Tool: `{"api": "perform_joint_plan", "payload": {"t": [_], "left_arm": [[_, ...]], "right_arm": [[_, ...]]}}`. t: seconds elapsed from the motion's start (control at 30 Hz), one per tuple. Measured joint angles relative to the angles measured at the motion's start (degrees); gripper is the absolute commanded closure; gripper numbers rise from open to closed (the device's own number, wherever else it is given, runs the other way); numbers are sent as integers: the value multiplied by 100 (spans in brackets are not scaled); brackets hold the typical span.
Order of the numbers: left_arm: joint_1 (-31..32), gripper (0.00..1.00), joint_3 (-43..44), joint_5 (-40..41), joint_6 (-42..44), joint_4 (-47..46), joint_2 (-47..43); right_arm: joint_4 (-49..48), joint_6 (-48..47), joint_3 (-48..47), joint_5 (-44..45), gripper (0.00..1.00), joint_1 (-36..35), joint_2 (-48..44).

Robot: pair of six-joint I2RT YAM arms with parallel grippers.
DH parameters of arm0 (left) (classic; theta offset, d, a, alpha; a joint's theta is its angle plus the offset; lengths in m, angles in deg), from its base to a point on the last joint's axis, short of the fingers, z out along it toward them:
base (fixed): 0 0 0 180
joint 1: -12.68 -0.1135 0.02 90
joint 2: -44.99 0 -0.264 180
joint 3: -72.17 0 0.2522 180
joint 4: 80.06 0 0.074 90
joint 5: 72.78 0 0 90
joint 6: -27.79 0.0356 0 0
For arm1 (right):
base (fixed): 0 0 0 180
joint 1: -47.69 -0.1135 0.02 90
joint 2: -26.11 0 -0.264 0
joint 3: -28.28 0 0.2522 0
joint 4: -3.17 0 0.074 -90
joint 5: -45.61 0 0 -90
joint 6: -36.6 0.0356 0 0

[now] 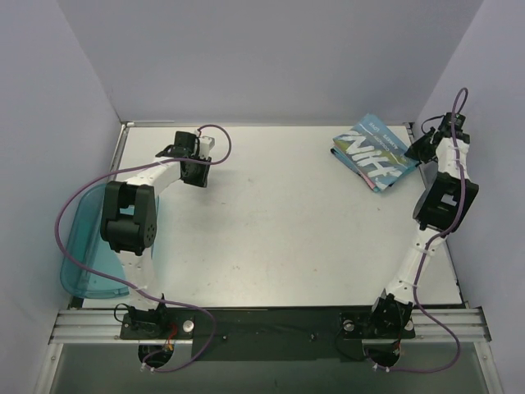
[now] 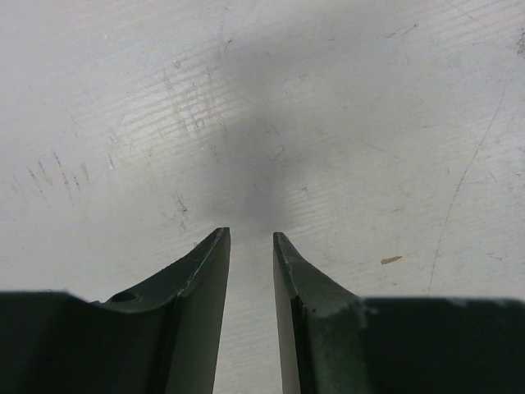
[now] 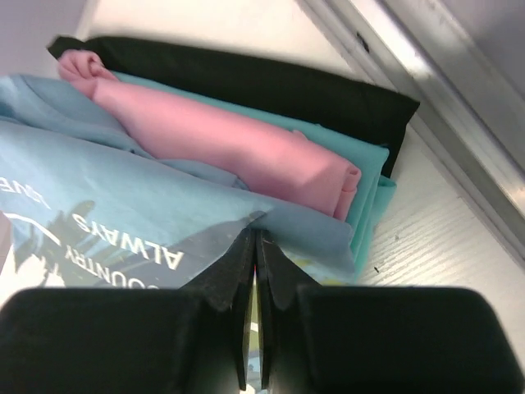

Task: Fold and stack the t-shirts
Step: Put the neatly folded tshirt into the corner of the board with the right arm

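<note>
Blue t-shirt pinched at its edge by right tool, beside rail.

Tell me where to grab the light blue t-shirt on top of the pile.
Pinch the light blue t-shirt by its thin edge where it drapes over the pink shirt and teal shirt, coming in low from the right. That edge puckers enough to pinch; the printed top lies flat. The right gripper grips it there.

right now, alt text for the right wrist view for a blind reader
The right gripper is shut, tips at the edge of a light blue t-shirt with white lettering. It tops a stack: pink shirt, teal shirt, black shirt, on a white table.
</note>
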Motion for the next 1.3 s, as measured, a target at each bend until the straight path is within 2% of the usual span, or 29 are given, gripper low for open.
{"api": "perform_joint_plan", "payload": {"t": [0.17,0.3,0.47,0.57,0.67,0.73,1.03,1.17,1.3], "left_arm": [[0,62,2,61,83,0,0],[0,62,42,68,107,26,0],[0,62,85,66,107,35,0],[0,62,85,61,107,39,0],[0,62,85,57,109,39,-2],[0,62,85,50,111,42,-11],[0,62,85,-44,164,83,-227],[0,62,85,-57,264,105,-472],[0,61,83,-157,391,170,-739]], "right_arm": [[48,-92,-291,313,100,-35,-17],[111,-328,-39,509,100,-68,-240],[50,-852,1438,879,100,-302,-1602],[-129,-1043,2406,911,100,-704,-2640],[-400,-1034,3130,800,100,-1060,-3235],[-485,-1014,3355,734,100,-1126,-3222],[-332,-986,3429,656,100,-894,-1882],[-151,-1040,3239,579,100,-892,-1998],[-216,-1029,3449,514,100,-887,-2721]]}}
